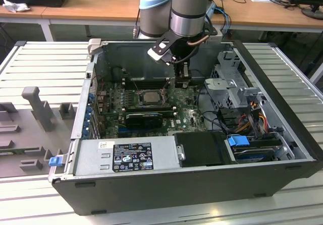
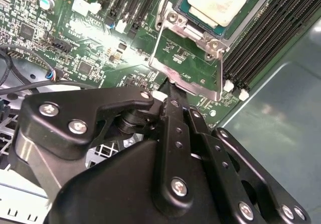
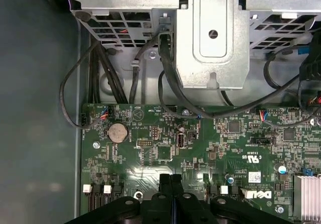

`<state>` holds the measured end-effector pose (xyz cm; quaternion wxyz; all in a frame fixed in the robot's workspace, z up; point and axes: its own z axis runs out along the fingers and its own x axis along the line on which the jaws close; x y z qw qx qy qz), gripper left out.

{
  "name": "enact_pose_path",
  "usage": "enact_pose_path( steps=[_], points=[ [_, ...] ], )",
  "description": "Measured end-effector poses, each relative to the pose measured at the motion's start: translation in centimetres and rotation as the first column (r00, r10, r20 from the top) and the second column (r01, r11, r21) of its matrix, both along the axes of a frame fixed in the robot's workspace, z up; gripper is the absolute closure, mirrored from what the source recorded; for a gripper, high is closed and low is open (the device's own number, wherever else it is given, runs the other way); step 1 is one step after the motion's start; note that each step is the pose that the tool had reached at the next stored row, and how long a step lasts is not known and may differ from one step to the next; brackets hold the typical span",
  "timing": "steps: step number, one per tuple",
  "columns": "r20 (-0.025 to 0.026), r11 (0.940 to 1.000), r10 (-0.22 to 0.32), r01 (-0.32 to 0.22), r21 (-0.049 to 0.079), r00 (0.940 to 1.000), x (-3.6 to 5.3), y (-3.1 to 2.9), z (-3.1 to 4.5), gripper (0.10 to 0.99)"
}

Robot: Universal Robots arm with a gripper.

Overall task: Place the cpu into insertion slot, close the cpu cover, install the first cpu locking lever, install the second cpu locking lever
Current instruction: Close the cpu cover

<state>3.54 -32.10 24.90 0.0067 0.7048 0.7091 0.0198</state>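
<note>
At the exterior view's left, grey fixture blocks [image 1: 35,106] are set on the ribbed desk [image 1: 50,58], beside the open computer case [image 1: 176,189]. Inside the case, the cpu [image 1: 150,97] is seated in its socket near the middle of the motherboard [image 1: 113,101]. It lies flat with its pale metal top facing up. Being square, it has no long axis, but its edges are lined up with the long black memory slots [image 2: 261,38] beside it.

In the second wrist view the cpu [image 2: 220,0] is left uncovered. The cpu cover [image 2: 193,33] is swung open on its hinge at the socket's edge, and green board is seen through its open centre. Its free edge is pointed away from the cpu and toward the pincer [image 2: 169,89].

Just to the exterior view's right of the cpu, the pincer [image 1: 182,81] is lowered into the case. Its fingers are clenched together with no gap seen in both wrist views [image 3: 170,180], and its tip is met by the cover's free edge (whether that thin edge is nipped cannot be told). Further right, a grey drive cage [image 1: 232,78] is mounted.
</note>
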Motion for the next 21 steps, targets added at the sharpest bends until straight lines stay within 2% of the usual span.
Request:
enact_pose_path(
  steps=[21],
  points=[
    [0.0000,1.0000,0.000,0.000,0.000,1.0000,-1.04,0.00,0.00,0.980]
  ],
)
